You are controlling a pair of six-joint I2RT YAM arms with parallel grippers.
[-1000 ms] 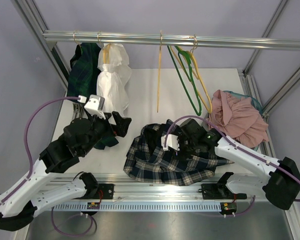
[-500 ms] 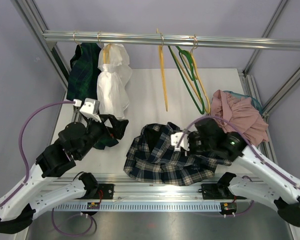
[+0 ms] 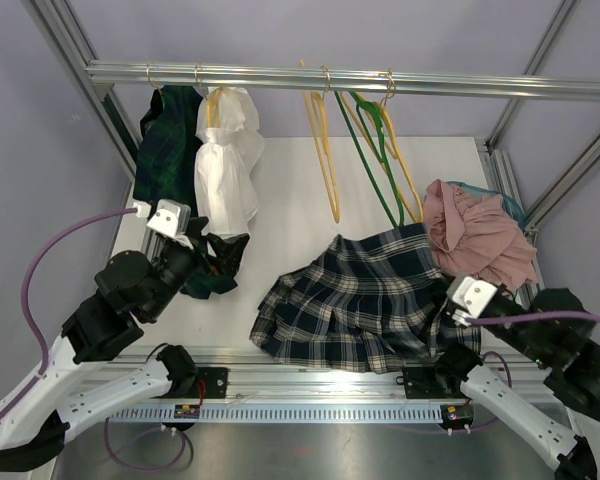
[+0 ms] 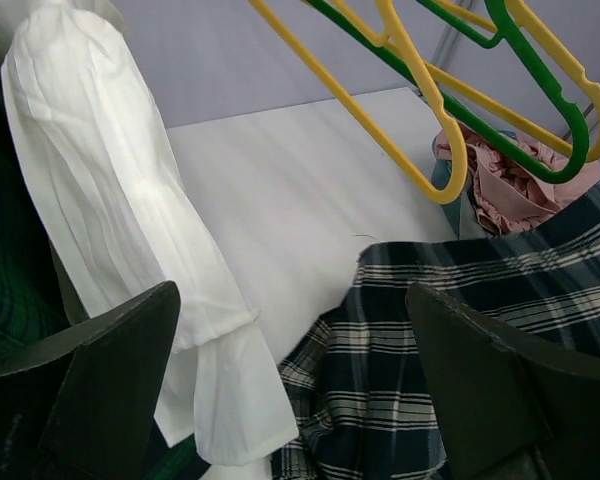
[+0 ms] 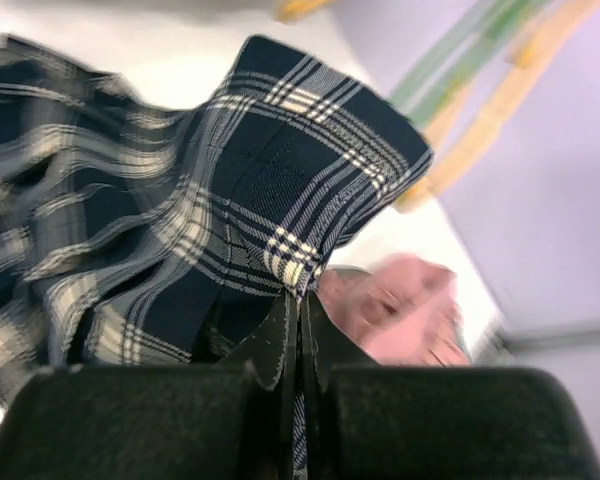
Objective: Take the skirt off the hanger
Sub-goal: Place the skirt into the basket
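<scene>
The right gripper (image 5: 298, 330) has gone from wide open a second ago to clamped on the edge of the plaid skirt (image 3: 365, 295), and the arm has pulled back toward 5 o'clock, so the cloth that lay bunched at 6 o'clock is now drawn out flat across the table (image 3: 290, 190), its far corner touching the pink heap (image 3: 480, 240) at 3 o'clock. The wrist view shows a fold of plaid pinched between the shut fingers (image 5: 280, 345), so the grip is on fabric, not on air. The yellow hanger (image 3: 322, 150) at 12 o'clock on the rail (image 3: 350, 78) has swung and hangs bare beside the green hanger (image 3: 380, 150); the plaid skirt is thus already off and only being spread or shifted. The left gripper (image 4: 290, 380) stands fully apart, holding nothing, just below the white garment (image 3: 225, 160) at 10 o'clock, with the dark green skirt (image 3: 165, 140) beside that one, both on their hangers. In my judgement the plaid piece is not done yet, as the right jaws still hold it.
</scene>
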